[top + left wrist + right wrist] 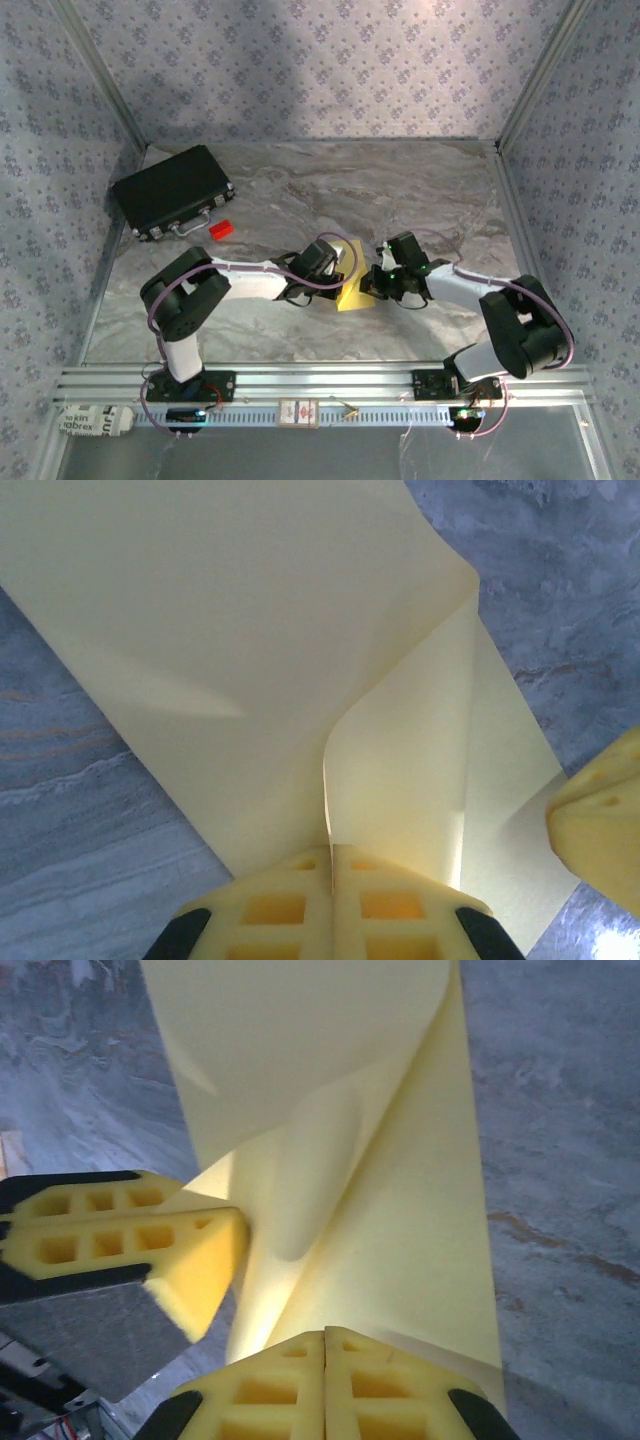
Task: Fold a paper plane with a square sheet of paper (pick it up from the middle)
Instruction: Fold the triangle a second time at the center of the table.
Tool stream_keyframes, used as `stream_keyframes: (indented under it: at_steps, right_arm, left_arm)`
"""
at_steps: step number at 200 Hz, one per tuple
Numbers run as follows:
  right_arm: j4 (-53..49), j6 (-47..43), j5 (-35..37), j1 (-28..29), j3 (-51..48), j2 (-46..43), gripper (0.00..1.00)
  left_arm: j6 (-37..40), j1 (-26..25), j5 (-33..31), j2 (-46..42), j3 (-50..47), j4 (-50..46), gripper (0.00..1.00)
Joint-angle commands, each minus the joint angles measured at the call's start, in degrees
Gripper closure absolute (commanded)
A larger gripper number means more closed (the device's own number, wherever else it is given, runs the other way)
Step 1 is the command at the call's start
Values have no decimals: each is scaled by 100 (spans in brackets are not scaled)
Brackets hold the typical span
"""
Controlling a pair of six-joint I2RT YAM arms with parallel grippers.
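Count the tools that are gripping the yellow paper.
1. The left tool pinches a raised fold of the square sheet of paper on its left; the right tool, shut, is just over its right side.

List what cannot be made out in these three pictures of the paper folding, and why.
- Left wrist view: the yellow sheet runs off the frame's top; the left tool covers its pinched part.
- Right wrist view: same cropping; the right tool covers part of the sheet.
- Top external view: both tools overlap the sheet, hiding its outline and creases.
- Top external view: the white label has print too small to read.
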Motion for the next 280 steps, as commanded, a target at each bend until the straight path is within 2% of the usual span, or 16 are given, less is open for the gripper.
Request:
stream_keyframes:
  at_steps: [1,39,87,165,280]
  right_arm:
    - [17,138,-139,-21,-130,-51,93]
    - [124,183,-137,24,-193,155,97]
    - [-379,-62,271,27,-69,404,100]
    - [-411,-111,263,-12,-79,418,100]
    - [-399,-147,220,-65,-116,414,100]
  left_arm:
    - [-313,-82,72,-98,-102,-102,100]
    - [-260,-91,13,-114,33,-221,100]
    - [48,-82,-36,-122,217,-444,100]
    - [270,-78,-240,-106,342,-490,99]
    - [370,-65,-215,10,354,-517,99]
